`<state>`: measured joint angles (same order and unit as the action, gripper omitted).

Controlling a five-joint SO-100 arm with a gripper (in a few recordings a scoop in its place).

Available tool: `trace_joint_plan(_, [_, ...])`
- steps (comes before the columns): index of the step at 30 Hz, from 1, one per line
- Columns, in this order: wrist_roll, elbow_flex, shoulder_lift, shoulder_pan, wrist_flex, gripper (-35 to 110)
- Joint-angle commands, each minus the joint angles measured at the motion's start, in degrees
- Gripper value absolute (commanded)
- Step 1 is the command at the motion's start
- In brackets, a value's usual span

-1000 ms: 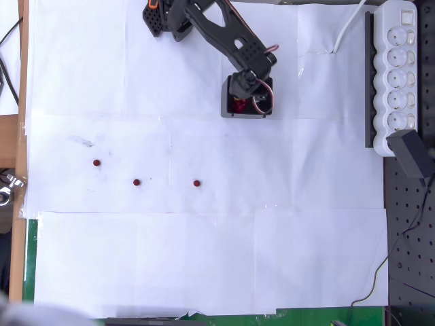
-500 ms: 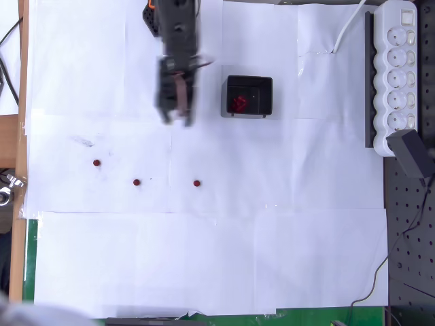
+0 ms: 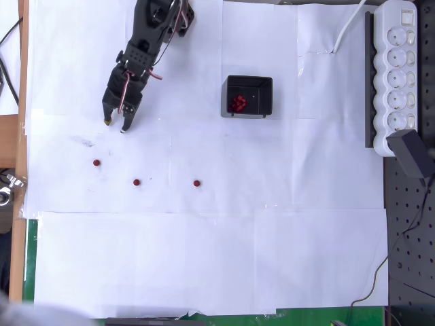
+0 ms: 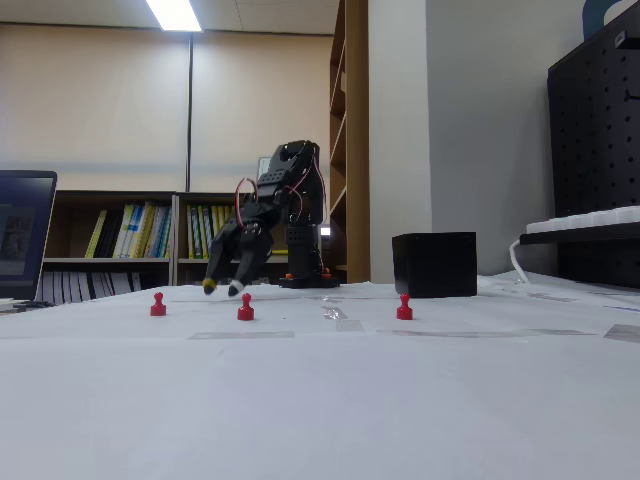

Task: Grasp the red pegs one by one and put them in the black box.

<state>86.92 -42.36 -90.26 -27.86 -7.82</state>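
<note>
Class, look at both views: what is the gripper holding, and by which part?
Nothing. The gripper is open and empty, above the paper, apart from the three red pegs still standing there.

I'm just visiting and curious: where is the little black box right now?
In the overhead view the black box sits in the upper middle of the white paper, between the gripper on its left and the white power strip on its right, with red pegs inside.
</note>
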Motion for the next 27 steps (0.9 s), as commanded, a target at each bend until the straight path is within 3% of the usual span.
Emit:
trace_joint_plan(1, [1.58,-6.68,-6.24,-0.79,-3.43,15])
trace_joint_plan(27, [4.39,-25.84,-25.22,0.44,-5.80,15])
